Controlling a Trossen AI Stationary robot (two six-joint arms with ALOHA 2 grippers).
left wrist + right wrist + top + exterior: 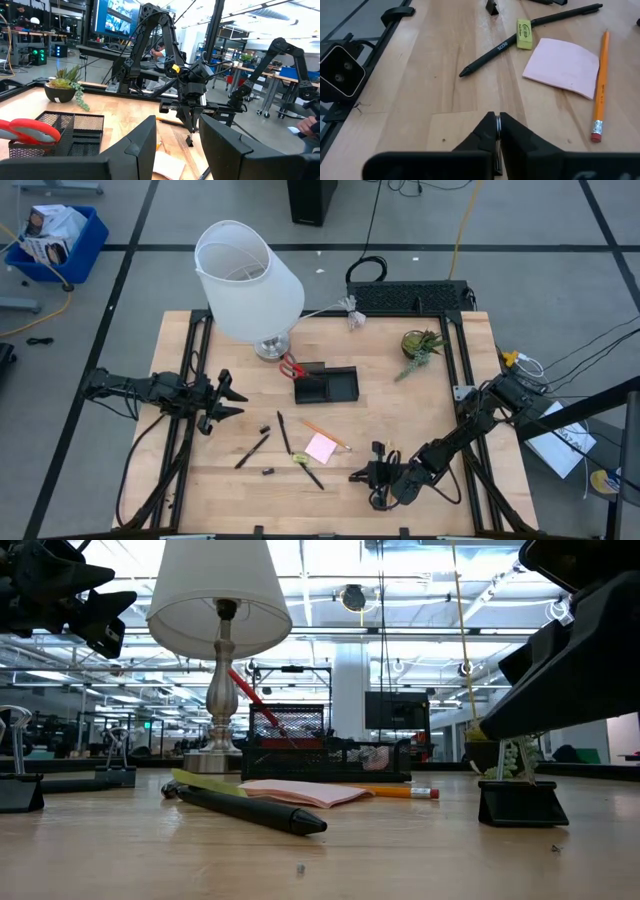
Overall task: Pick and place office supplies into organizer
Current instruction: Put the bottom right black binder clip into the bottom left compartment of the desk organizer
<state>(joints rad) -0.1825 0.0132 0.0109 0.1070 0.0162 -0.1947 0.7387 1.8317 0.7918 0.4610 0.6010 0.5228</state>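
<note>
Right gripper [497, 131]: fingers together on a thin bright sliver, identity unclear; hovering low over the wooden counter [420, 420], near its front edge.
Left gripper [225, 402]: fingers apart, empty, waiting at the left side.
Black mesh organizer tray [327, 384]: mid-counter, red-handled scissors [291, 366] already standing in it.
Risk: so thin a pinch may slip during the carry, dropping onto the pink sticky-note pad [563, 66] or orange pencil [601, 75].
</note>
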